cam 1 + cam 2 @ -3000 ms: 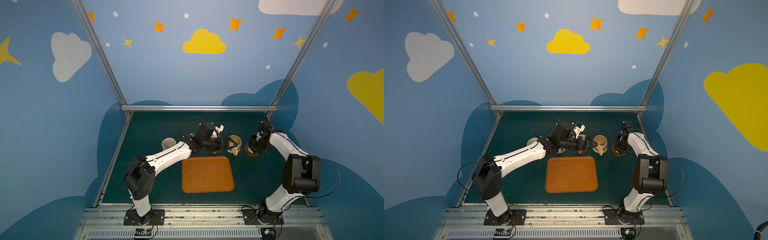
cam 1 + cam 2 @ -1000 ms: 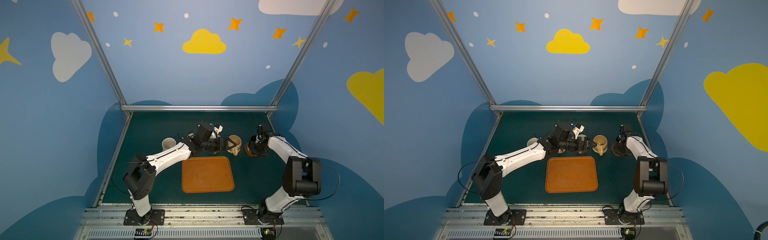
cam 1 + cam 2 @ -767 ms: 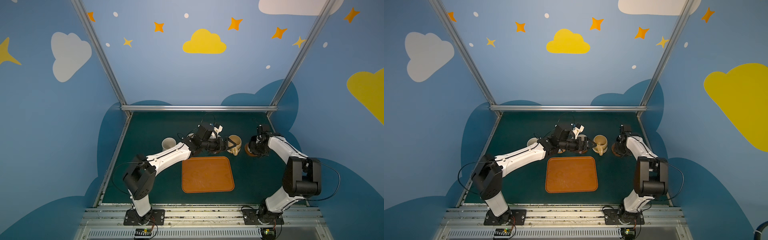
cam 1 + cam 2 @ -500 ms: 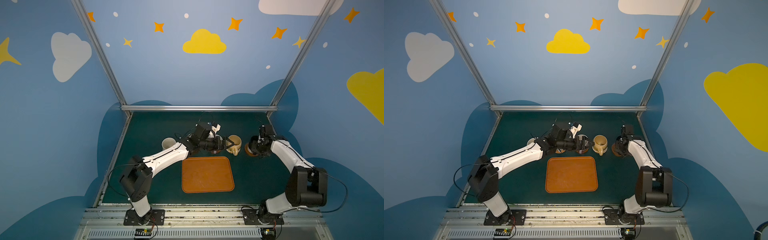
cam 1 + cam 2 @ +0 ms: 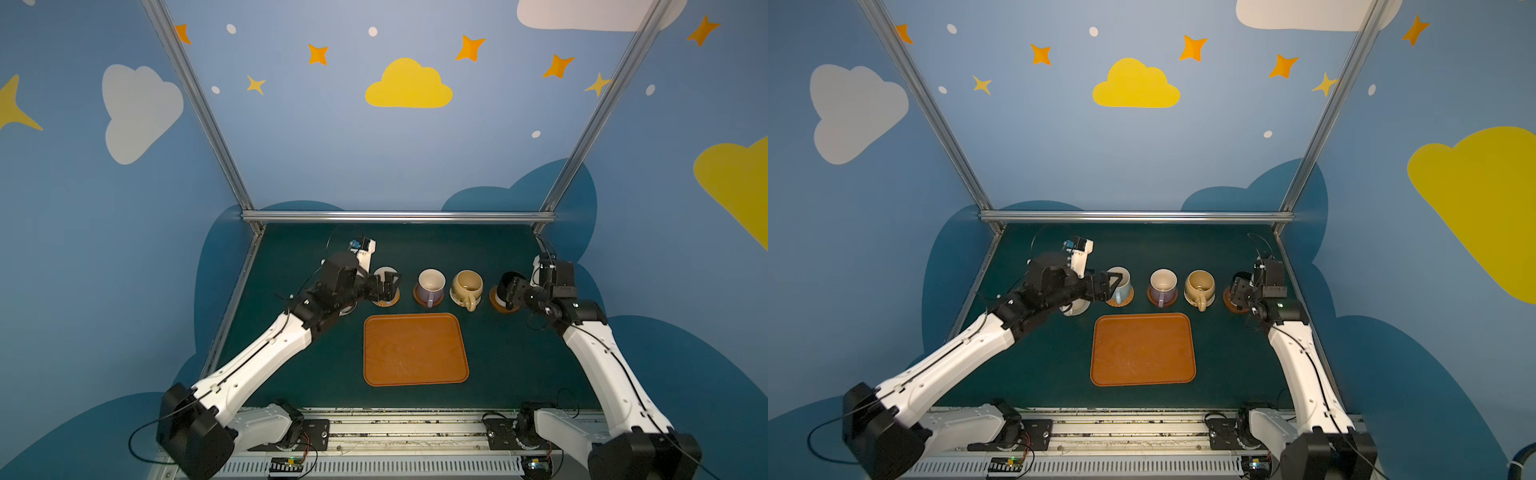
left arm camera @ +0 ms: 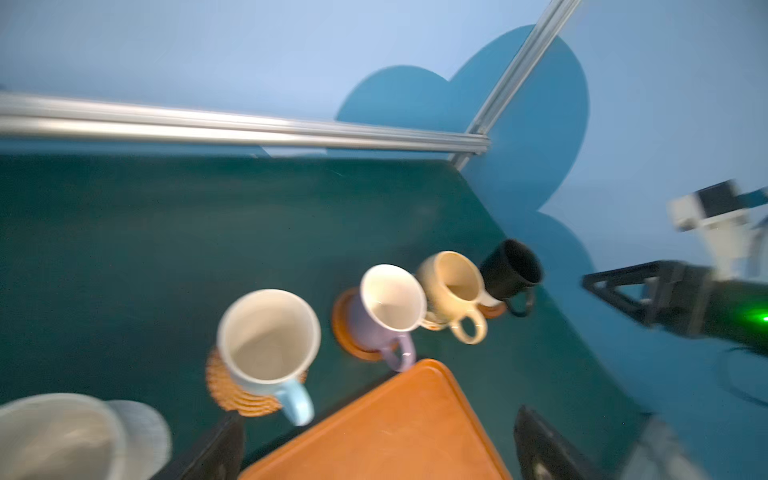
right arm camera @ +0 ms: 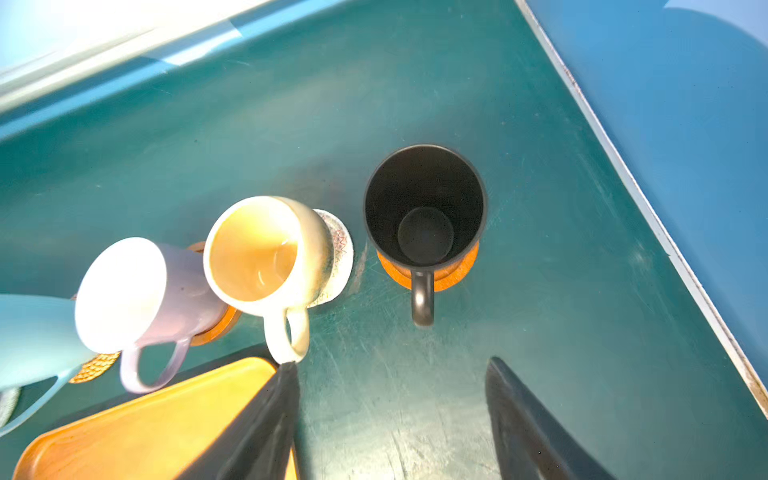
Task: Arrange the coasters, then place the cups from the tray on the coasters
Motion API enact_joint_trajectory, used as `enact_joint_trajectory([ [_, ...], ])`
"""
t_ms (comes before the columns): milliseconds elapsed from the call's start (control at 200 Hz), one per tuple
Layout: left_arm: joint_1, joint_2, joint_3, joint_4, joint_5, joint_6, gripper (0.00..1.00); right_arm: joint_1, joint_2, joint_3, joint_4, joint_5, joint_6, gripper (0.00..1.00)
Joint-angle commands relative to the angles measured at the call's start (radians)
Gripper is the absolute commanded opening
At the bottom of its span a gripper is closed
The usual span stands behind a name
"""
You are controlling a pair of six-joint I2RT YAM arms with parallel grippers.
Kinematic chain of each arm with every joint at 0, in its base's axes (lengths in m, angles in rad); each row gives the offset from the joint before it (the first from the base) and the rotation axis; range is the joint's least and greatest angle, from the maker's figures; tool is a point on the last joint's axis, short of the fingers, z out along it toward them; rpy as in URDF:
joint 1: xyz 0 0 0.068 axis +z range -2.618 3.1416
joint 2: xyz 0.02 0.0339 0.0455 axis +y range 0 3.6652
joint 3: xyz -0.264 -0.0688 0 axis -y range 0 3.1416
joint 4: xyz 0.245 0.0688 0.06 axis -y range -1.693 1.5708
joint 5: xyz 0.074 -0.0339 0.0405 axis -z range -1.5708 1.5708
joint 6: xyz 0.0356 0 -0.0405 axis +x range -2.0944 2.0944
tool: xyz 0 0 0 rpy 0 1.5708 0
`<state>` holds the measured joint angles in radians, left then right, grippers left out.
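Observation:
Four cups stand in a row behind the tray (image 5: 415, 349), each on a coaster. They are light blue (image 6: 268, 336) on tan rattan (image 6: 232, 390), lavender (image 5: 431, 284) on brown wood (image 6: 343, 328), yellow-beige (image 5: 467, 286) on a pale woven disc (image 7: 338, 249), and black (image 7: 424, 208) on brown wood (image 7: 457, 270). A speckled white cup (image 6: 54, 436) sits on a grey-white coaster (image 6: 143, 428) at the left end, mostly under my left arm. My left gripper (image 5: 388, 287) is open high above the table. My right gripper (image 7: 395, 415) is open, raised well clear of the black cup, holding nothing.
The tray holds nothing. The back rail (image 5: 399, 216) and right wall edge (image 7: 665, 232) run close to the black cup. Green table (image 5: 519, 365) lies bare on both sides of the tray.
My right gripper has opened, let go of the black cup on its coaster and drawn up and back. My left gripper has moved left, high above the table.

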<state>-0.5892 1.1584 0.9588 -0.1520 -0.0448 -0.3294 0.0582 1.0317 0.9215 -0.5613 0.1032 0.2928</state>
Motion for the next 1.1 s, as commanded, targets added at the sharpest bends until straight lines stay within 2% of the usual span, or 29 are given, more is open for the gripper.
enact_joint_trajectory([
  [0, 0.03, -0.097, -0.212, 0.172, -0.272, 0.29, 1.0, 0.003, -0.1, -0.12, 0.171, -0.033, 0.001, 0.87],
  [55, 0.083, -0.145, -0.314, 0.276, -0.296, 0.325, 1.0, 0.002, -0.143, -0.184, 0.251, -0.026, 0.009, 0.88],
  [125, 0.154, -0.174, -0.372, 0.291, -0.298, 0.33, 1.0, 0.002, -0.175, -0.234, 0.295, -0.017, 0.022, 0.88],
  [215, 0.214, -0.157, -0.398, 0.286, -0.336, 0.319, 1.0, 0.001, -0.204, -0.35, 0.439, -0.04, 0.002, 0.88],
  [285, 0.243, -0.123, -0.44, 0.374, -0.375, 0.344, 1.0, 0.002, -0.205, -0.411, 0.523, -0.062, -0.027, 0.87],
  [375, 0.277, -0.071, -0.482, 0.481, -0.406, 0.394, 1.0, 0.002, -0.166, -0.443, 0.579, -0.037, -0.035, 0.87],
  [516, 0.351, 0.04, -0.5, 0.555, -0.408, 0.401, 1.0, 0.002, -0.013, -0.414, 0.586, 0.057, -0.118, 0.87],
  [596, 0.389, 0.087, -0.541, 0.659, -0.368, 0.428, 1.0, -0.002, 0.068, -0.374, 0.561, 0.139, -0.105, 0.88],
  [761, 0.485, 0.157, -0.572, 0.763, -0.271, 0.36, 1.0, -0.005, 0.164, -0.416, 0.747, 0.078, -0.14, 0.87],
  [836, 0.506, 0.199, -0.569, 0.814, -0.263, 0.355, 1.0, -0.005, 0.192, -0.448, 0.844, 0.066, -0.172, 0.87],
  [981, 0.526, 0.271, -0.584, 0.936, -0.202, 0.33, 1.0, -0.009, 0.23, -0.427, 0.873, 0.057, -0.193, 0.87],
  [1096, 0.525, 0.359, -0.608, 1.048, -0.196, 0.332, 1.0, -0.012, 0.263, -0.415, 0.906, 0.056, -0.203, 0.87],
])
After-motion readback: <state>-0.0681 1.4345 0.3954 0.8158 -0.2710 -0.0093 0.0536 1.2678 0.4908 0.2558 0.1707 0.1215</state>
